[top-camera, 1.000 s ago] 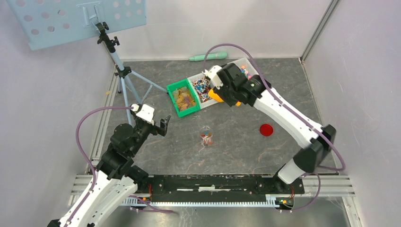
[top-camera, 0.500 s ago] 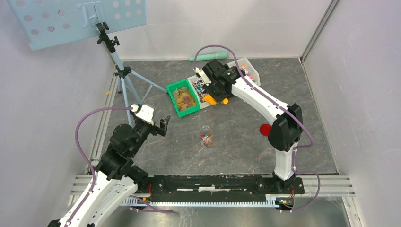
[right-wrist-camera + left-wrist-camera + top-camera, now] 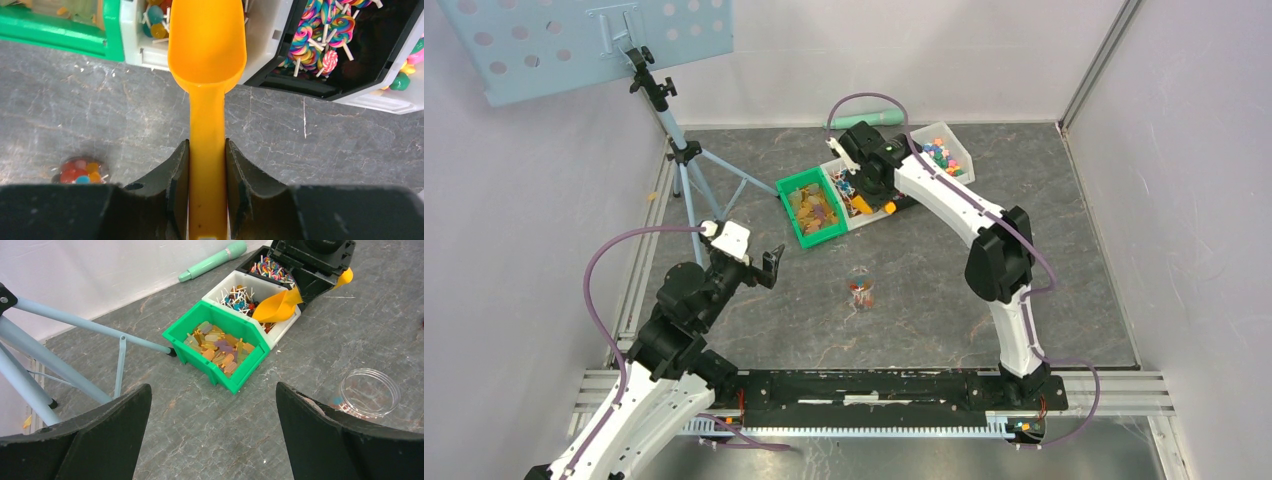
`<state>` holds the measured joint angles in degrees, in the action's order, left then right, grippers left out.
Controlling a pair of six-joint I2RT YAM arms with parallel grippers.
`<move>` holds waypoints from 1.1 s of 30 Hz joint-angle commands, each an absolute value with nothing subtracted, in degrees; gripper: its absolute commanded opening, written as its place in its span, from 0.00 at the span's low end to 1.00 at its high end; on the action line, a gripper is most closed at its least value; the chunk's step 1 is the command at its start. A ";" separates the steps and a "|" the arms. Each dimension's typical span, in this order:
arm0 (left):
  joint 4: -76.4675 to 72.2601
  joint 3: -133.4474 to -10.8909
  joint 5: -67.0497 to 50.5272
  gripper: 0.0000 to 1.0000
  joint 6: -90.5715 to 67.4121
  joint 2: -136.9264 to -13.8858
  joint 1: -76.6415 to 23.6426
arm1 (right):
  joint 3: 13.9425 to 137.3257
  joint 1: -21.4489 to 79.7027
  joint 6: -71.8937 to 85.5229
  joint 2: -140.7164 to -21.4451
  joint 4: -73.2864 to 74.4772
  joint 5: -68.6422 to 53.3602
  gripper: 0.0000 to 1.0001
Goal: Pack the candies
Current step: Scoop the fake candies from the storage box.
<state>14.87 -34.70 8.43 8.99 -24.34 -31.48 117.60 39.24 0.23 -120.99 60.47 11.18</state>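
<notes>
Right gripper point(image 3: 206, 150) clamped the scoop point(image 3: 207, 40) handle; we saw its bowl pointing straight ahead over candies point(image 3: 237, 295) in the white bin point(image 3: 127, 30). Left gripper point(image 3: 212, 390) gaped, still.

Glossy plast. scoop point(image 3: 207, 40), shiny candies point(image 3: 78, 172)

Dark grey marbled tabletop point(image 3: 924, 290), pale walls point(image 3: 824, 50) on three sides. Blue tripod point(image 3: 665, 116) carries perforated panel point(image 3: 574, 40) at far left.

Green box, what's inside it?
The green box holds a pile of flat candies, golden, orange and a few purple. The top layer covers whatever lies deeper, so the bottom cannot be seen.
</notes>
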 commanded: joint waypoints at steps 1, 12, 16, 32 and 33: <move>13.01 -34.63 7.45 1.00 7.26 -24.34 -31.47 | 122.03 39.00 1.98 -124.08 61.90 14.90 0.00; 13.06 -34.43 7.46 1.00 7.64 -24.78 -31.47 | 112.81 38.61 2.01 -121.09 46.48 14.22 0.00; 13.03 -34.32 7.82 1.00 7.81 -24.63 -31.47 | 104.00 37.90 3.21 -116.96 38.14 13.21 0.00; 13.02 -34.42 7.91 1.00 7.82 -24.74 -31.48 | 71.85 36.74 -0.09 -99.41 7.90 7.45 0.00; 13.10 -34.33 7.97 1.00 7.87 -24.69 -31.48 | 70.13 36.69 -1.23 -98.17 5.95 7.61 0.00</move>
